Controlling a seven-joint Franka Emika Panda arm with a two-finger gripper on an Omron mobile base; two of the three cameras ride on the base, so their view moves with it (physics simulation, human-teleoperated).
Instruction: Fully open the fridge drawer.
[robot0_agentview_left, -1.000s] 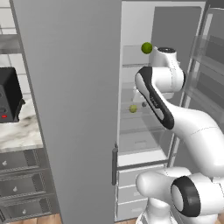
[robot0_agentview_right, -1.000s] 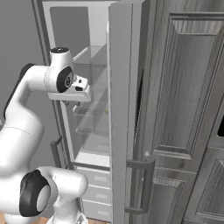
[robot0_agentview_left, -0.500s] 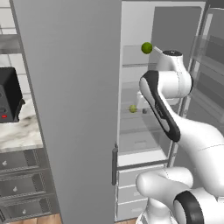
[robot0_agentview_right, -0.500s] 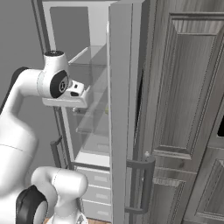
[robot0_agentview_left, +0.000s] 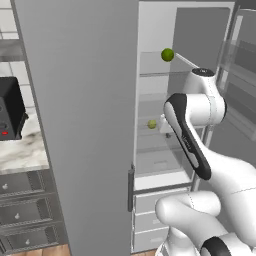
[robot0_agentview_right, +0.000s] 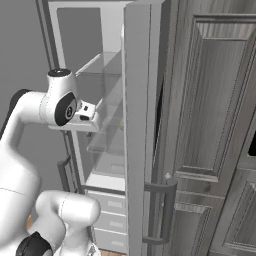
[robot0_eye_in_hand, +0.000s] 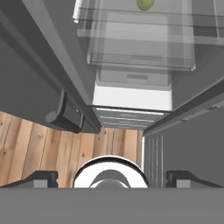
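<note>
Nearest the hand cam, the fingers (robot0_eye_in_hand: 111, 177) sit wide apart w/ nothing between them, pointing down over the wood floor (robot0_eye_in_hand: 52, 148) at the fridge's foot, dark door handle (robot0_eye_in_hand: 65, 116) just to one side. Beyond that come the white solid drawer fronts (robot0_eye_in_hand: 131, 118), then the fridge drawer (robot0_eye_in_hand: 140, 59), a pale see-through bin approx. shelf-wide, pushed in under the glass shelves. Farthest in, a green lime (robot0_eye_in_hand: 145, 4) rests on a shelf above it; a 2nd green fruit (robot0_agentview_left: 167, 54) sits on the top shelf.

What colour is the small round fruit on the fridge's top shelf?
The round fruit is yellow-green, like a lime; it shows best in the left base view.
</note>
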